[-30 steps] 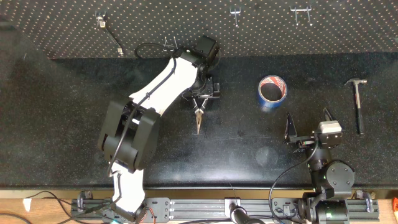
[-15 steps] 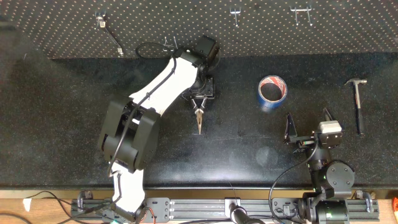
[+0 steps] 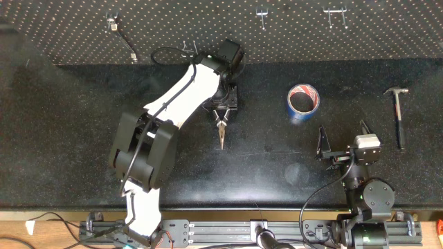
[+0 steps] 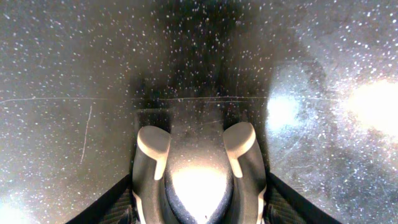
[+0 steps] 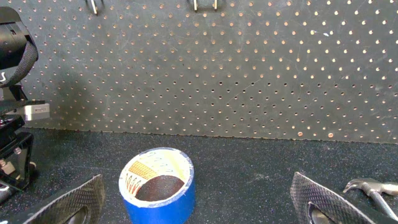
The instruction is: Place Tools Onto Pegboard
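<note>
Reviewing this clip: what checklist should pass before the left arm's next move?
1. Grey-handled pliers held in the left gripper: ok.
2. Grip firm enough to lift: cannot tell.
3. Empty metal hook free on the perforated pegboard: ok.
4. Blue tape roll clear of the pliers: ok.
5. Right gripper open, parked away from the left arm: ok.

The pegboard [image 3: 291, 31] stands at the back of the table [image 3: 69, 138]. Above the table hang the pliers [image 3: 221, 138], with the tape roll [image 3: 303, 102] to their right and the hammer [image 3: 399, 121] far right. The left gripper [image 3: 222, 116] holds the pliers' back end.
</note>
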`<state>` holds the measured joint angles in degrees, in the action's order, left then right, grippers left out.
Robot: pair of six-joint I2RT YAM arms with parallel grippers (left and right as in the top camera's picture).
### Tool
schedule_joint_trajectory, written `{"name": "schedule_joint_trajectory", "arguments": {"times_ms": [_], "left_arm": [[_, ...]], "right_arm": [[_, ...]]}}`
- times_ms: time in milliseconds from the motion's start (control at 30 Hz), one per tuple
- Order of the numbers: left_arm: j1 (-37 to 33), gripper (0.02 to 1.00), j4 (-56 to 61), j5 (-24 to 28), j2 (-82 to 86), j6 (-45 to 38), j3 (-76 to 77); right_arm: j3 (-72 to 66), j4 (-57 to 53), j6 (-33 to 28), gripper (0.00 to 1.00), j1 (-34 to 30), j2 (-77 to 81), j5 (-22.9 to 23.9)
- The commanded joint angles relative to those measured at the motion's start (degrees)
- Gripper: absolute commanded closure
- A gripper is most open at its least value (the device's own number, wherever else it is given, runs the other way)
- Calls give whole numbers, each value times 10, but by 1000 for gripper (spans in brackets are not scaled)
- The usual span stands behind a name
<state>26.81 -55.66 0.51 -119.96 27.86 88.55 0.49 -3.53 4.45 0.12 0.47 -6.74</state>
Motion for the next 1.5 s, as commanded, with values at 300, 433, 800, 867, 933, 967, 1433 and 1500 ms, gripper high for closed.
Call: {"name": "schedule_joint_trajectory", "arguments": {"times_ms": [300,433,800,867,933,967,1433,1500], "left_arm": [[-1,993,-40,-82,115,20,9],[-1,991,-101,-221,348,21,-28],[-25,993,607,-395,416,-164,-273],[-25,991,617,-393,398,-164,-273],[-25,991,634,-379,369,-164,-273],[-25,991,644,-374,361,-164,-273],[-25,989,703,-358,271,-164,-273],[-27,991,705,-358,263,-164,-273]], "right_arm": [[-2,-2,9,25,-1,-4,1],[-2,-2,9,25,-1,-4,1],[-2,-2,9,25,-1,-4,1],[-2,-2,9,25,-1,-4,1],[-2,-2,9,25,-1,-4,1],[-2,-2,9,25,-1,-4,1],[-2,-2,9,25,-1,-4,1],[-2,-2,9,25,-1,-4,1]]}}
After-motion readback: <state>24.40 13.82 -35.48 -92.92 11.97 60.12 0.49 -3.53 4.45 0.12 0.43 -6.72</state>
